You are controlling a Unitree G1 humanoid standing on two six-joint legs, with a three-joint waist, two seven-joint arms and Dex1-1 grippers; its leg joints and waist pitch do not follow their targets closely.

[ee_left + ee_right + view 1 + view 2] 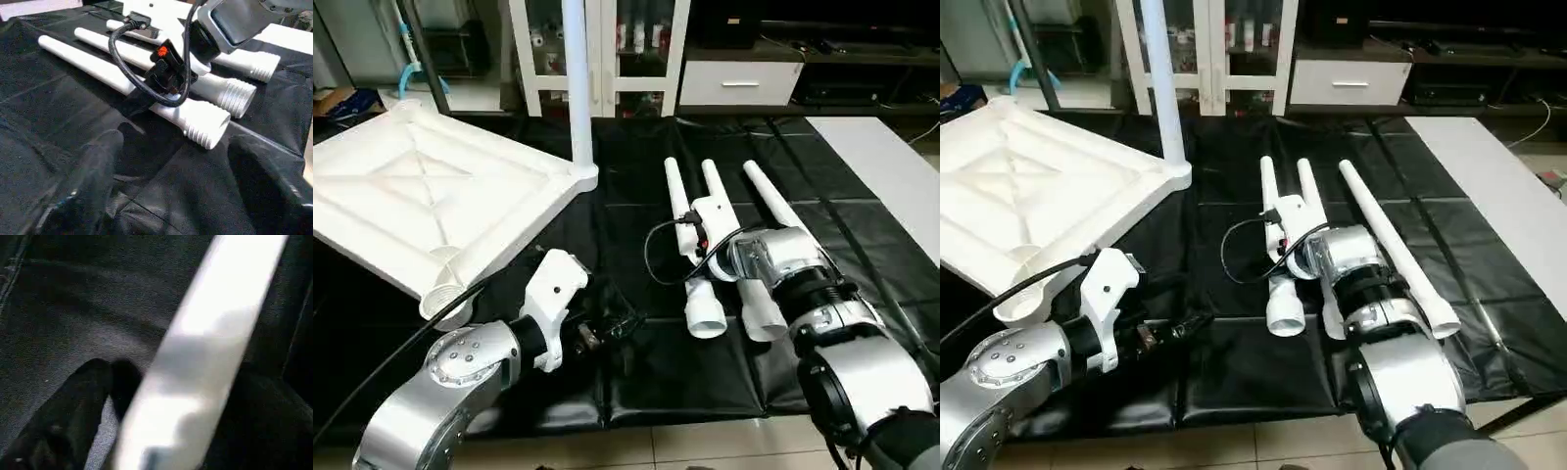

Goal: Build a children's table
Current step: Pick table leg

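Right gripper (146,396) straddles white tapered leg (1391,245), threaded end.

One white table top (421,211) lies ribbed side up. Four tapered white legs: one leg (578,88) stands upright in a corner socket, and three loose legs (1268,206) lie side by side on one black mat (636,362).

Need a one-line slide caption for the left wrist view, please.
Left wrist view: three loose white table legs lie side by side on black sheeting, threaded ends near, right gripper's wrist above them.
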